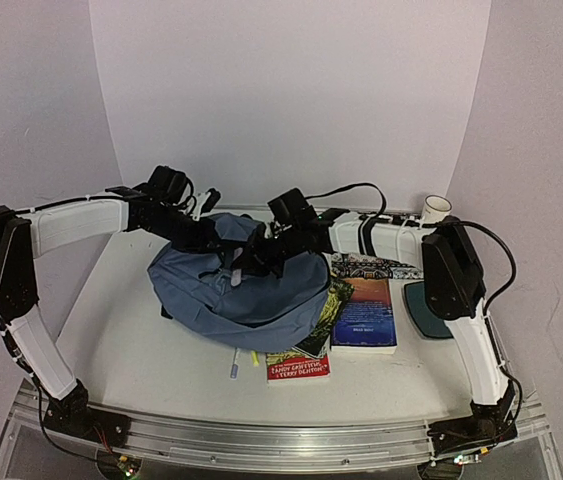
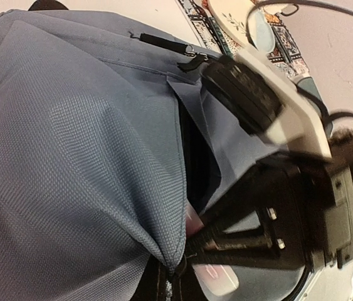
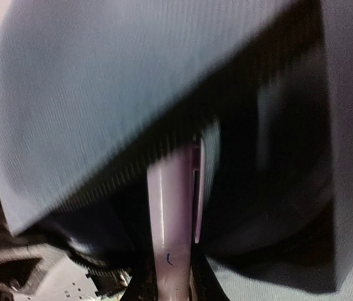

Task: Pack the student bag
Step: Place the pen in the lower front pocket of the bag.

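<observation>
Both at student bag [image 1: 211, 285]: L gripper [image 2: 176, 266] pinches it, R gripper [image 3: 170, 282] clamps pink slab [image 3: 170, 213].

student bag [image 1: 236, 285]: on table [image 1: 121, 340] | books [image 1: 364, 312]: right of it, one partly under | pen [image 1: 234, 362]: before it

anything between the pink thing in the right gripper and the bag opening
Nothing visible: the left gripper pinches the bag fabric up, and the pink thing in the right gripper points into the dark gap.

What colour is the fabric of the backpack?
The backpack is slate blue; the left wrist view shows it best.
</observation>
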Robot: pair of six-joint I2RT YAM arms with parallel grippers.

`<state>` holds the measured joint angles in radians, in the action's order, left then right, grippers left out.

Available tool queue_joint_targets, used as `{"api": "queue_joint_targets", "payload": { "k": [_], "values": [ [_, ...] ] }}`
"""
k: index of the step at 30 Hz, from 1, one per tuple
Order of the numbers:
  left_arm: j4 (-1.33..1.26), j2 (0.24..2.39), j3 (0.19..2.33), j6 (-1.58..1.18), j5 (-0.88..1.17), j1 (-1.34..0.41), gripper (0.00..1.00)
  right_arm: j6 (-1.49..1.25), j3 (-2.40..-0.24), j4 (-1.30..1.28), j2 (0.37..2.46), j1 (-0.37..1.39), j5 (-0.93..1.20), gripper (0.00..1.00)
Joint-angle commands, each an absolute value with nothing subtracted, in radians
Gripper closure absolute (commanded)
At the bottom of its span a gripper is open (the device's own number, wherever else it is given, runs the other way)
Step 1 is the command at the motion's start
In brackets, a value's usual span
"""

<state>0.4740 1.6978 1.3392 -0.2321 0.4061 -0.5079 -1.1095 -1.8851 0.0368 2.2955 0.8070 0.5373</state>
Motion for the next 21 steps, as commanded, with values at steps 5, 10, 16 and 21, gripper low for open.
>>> {"api": "queue_joint_targets", "payload": {
  "k": [5,10,16,21],
  "values": [
    [0.419,1.679,1.376,-0.16,0.518,-0.519,1.0,-1.212,-1.967,0.082,2.325,0.782,0.402,1.0],
    [0.418,1.685,1.379,-0.196,0.496,-0.52,1.0,-1.221,-2.0,0.101,2.344,0.782,0.339,0.8],
    [0.418,1.702,1.399,-0.249,0.426,-0.52,1.0,-1.182,-1.986,0.101,2.321,0.782,0.34,0.61],
    [0.417,1.713,1.414,-0.284,0.384,-0.52,1.0,-1.126,-1.915,0.099,2.247,0.782,0.331,0.52]
  ]
}}
